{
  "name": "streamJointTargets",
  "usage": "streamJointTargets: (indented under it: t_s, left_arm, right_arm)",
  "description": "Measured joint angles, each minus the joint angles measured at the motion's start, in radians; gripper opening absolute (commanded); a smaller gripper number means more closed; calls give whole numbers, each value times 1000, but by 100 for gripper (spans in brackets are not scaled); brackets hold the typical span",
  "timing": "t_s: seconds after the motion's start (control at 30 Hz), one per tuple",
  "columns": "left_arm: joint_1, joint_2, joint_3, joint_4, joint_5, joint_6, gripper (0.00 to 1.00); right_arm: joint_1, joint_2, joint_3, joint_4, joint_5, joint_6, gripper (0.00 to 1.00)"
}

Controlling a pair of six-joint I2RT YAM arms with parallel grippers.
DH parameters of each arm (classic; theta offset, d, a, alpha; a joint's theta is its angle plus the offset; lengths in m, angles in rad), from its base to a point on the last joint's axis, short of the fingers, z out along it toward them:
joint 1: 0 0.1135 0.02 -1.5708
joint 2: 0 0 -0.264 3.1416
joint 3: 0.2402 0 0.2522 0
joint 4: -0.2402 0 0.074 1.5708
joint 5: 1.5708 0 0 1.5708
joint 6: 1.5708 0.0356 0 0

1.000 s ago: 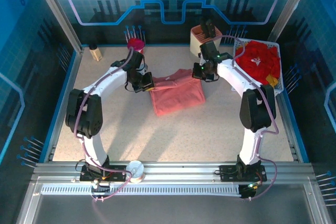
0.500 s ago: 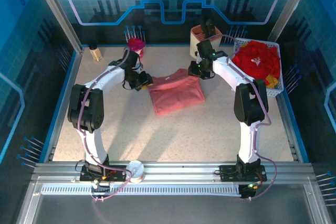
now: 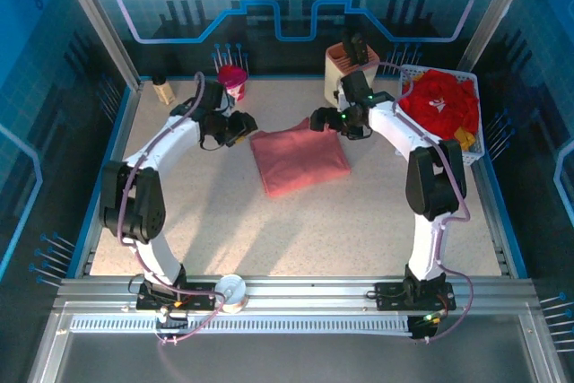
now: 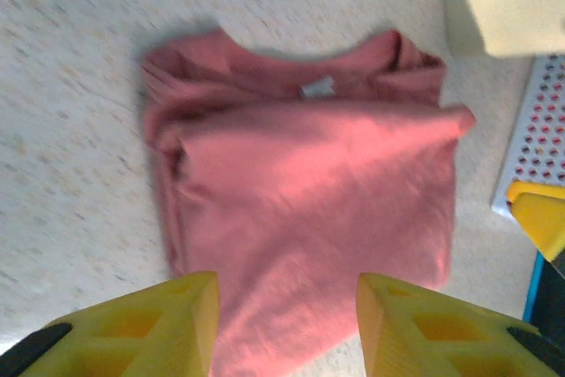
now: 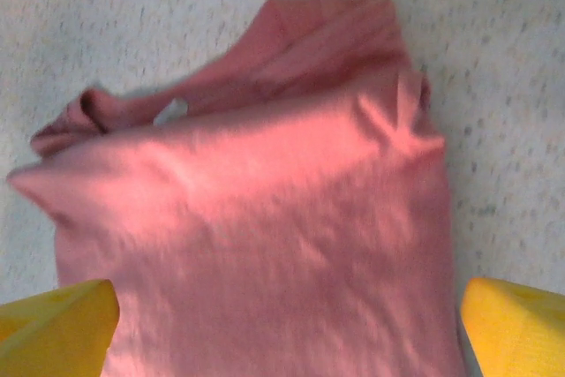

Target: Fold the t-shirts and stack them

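On table (image 3: 359, 213), pink t-shirt (image 3: 299, 161), newly folded.

the salmon-pink t-shirt (image 3: 300, 161) reads as soft matt cloth, lightly creased. under it the table (image 3: 359, 221) is a speckled, stone-like top with a dull finish. the left gripper (image 4: 284, 315) has yellow plastic fingers (image 4: 159, 328), matt, with moulded recesses. the right gripper (image 5: 282, 324) has fingers (image 5: 62, 324) of the same yellow, finely textured. the basket (image 3: 477, 145) is white perforated plastic, and the red t-shirts (image 3: 439, 100) in it are crumpled cloth. the right arm (image 3: 429, 248) wears a smooth white shell with a faint gloss. the front rail (image 3: 287, 291) looks like brushed metal.
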Motion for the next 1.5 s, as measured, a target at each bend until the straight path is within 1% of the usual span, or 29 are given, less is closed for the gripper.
streamJointTargets:
  t_s: [0.2, 0.3, 0.43, 0.57, 0.63, 0.8, 0.93, 1.07, 1.2, 1.5]
  left_arm:
    - [-175, -15, -140, 143, 39, -129, 44]
    - [-259, -15, -187, 210, 46, -190, 44]
    - [-312, -9, -230, 304, 52, -258, 43]
    - [-319, 49, -242, 398, 54, -307, 42]
    - [-321, 93, -242, 417, 53, -310, 41]
    - [-327, 181, -242, 391, 26, -301, 38]
    - [-326, 185, -234, 365, 10, -272, 34]
    - [-320, 186, -229, 328, 3, -227, 33]
    - [-306, 182, -229, 307, 4, -194, 33]
    - [-287, 176, -235, 280, 4, -137, 30]
  right_arm:
    - [0, -150, -237, 119, -171, 89, 100]
    - [3, -180, -320, 190, -232, 142, 100]
    - [8, -188, -416, 311, -288, 232, 100]
    - [8, -184, -499, 451, -336, 338, 99]
    - [8, -171, -513, 507, -354, 373, 99]
    - [6, -121, -547, 608, -369, 402, 98]
    - [-10, -108, -591, 683, -395, 407, 98]
    - [-38, -111, -637, 760, -447, 410, 98]
    - [-67, -117, -661, 785, -475, 400, 98]
    - [-145, -132, -656, 693, -467, 340, 98]
